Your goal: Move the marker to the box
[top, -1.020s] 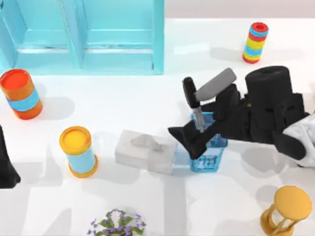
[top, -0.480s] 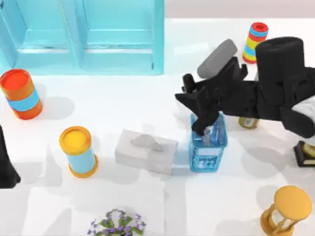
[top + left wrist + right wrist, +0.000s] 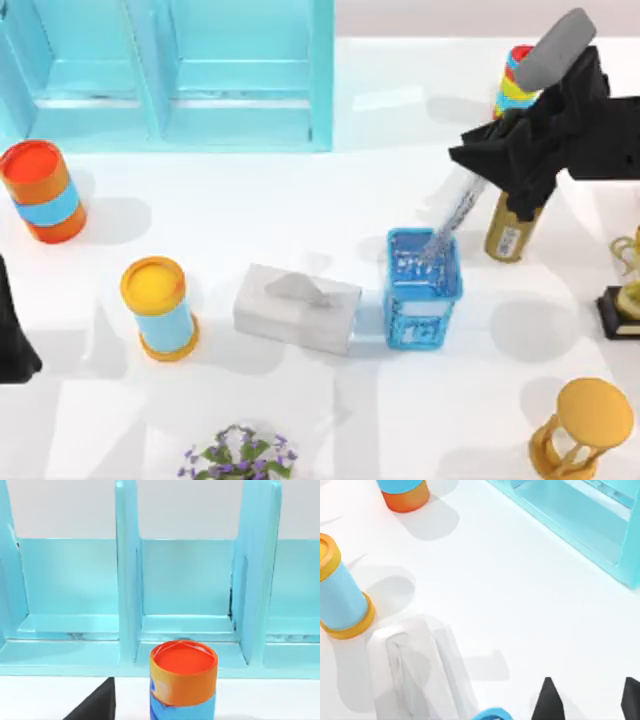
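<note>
The marker's (image 3: 448,222) grey barrel leans out of the clear blue box (image 3: 422,310), its lower end inside and its upper end slanting up to the right. The cap end merges with the black of my right gripper (image 3: 490,170), which hovers above and to the right of the box. In the right wrist view that gripper (image 3: 588,700) is open, with nothing between its two dark fingertips (image 3: 547,702), and the box rim (image 3: 492,714) lies just beside them. My left gripper (image 3: 12,335) is parked at the table's left edge.
A white tissue box (image 3: 297,305) lies left of the blue box and an olive bottle (image 3: 508,235) stands right of it. A cyan shelf (image 3: 170,70) is at the back left. Colourful cans (image 3: 42,190) (image 3: 158,305), a striped stack (image 3: 518,85), an hourglass (image 3: 585,425), a trophy (image 3: 625,290) and flowers (image 3: 238,455) stand around.
My right gripper has risen off the blue box and drawn back up and to the right. The marker went from upright to slanting out of the box.
</note>
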